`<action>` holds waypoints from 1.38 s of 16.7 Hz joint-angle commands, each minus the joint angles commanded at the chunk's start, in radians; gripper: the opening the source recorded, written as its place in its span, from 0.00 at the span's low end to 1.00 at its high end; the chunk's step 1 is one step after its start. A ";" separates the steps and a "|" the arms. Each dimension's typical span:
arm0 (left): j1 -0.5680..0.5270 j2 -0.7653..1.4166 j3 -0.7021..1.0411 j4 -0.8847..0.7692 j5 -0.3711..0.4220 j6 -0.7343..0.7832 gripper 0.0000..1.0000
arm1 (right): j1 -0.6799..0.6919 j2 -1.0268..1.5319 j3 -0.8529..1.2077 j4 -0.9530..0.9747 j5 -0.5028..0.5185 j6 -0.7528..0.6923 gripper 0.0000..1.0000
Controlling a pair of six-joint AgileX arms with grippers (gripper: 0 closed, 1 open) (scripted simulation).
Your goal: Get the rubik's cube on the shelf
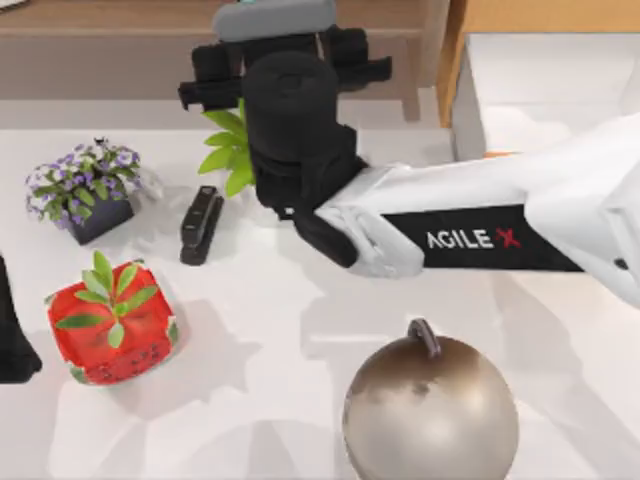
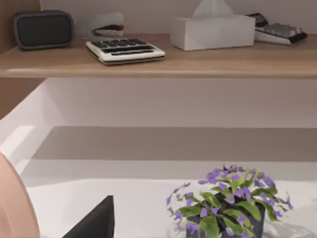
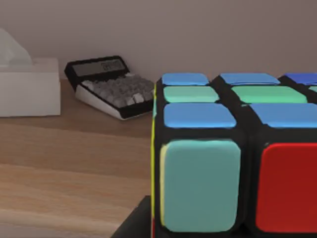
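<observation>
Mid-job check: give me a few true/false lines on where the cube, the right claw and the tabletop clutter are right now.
1. The rubik's cube is close in front of the right wrist camera, above the shelf. True.
2. The right arm is parked at the table's edge. False: it reaches to the shelf at the top view's far side.
3. A black stapler lies on the table. True.
4. The strawberry cube sits on the shelf. False: it is on the table, at the left.

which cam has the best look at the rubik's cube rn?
Right wrist view: the cube sits close up, stickers and black grid plain, above the shelf. Top view has the right arm over that spot, hiding it. Left wrist view faces the shelf's other items.
</observation>
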 joint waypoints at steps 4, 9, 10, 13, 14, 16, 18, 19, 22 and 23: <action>0.000 0.000 0.000 0.000 0.000 0.000 1.00 | -0.001 0.050 -0.020 0.182 0.072 -0.015 0.00; 0.000 0.000 0.000 0.000 0.000 0.000 1.00 | -0.002 0.061 -0.024 0.218 0.086 -0.018 0.00; 0.000 0.000 0.000 0.000 0.000 0.000 1.00 | -0.002 0.061 -0.024 0.218 0.086 -0.018 0.00; 0.000 0.000 0.000 0.000 0.000 0.000 1.00 | -0.004 0.067 -0.006 0.209 0.073 -0.011 0.00; 0.000 0.000 0.000 0.000 0.000 0.000 1.00 | -0.004 0.079 0.015 0.198 0.060 -0.005 0.00; 0.000 0.000 0.000 0.000 0.000 0.000 1.00 | -0.009 0.111 0.082 0.171 0.029 0.013 0.00; 0.000 0.000 0.000 0.000 0.000 0.000 1.00 | -0.017 0.151 0.169 0.142 -0.003 0.027 0.00; 0.000 0.000 0.000 0.000 0.000 0.000 1.00 | -0.025 0.174 0.215 0.126 -0.018 0.031 0.00; 0.000 0.000 0.000 0.000 0.000 0.000 1.00 | -0.068 0.233 0.341 0.057 -0.043 0.024 0.00; 0.000 0.000 0.000 0.000 0.000 0.000 1.00 | -0.086 0.251 0.377 0.032 -0.046 0.019 0.00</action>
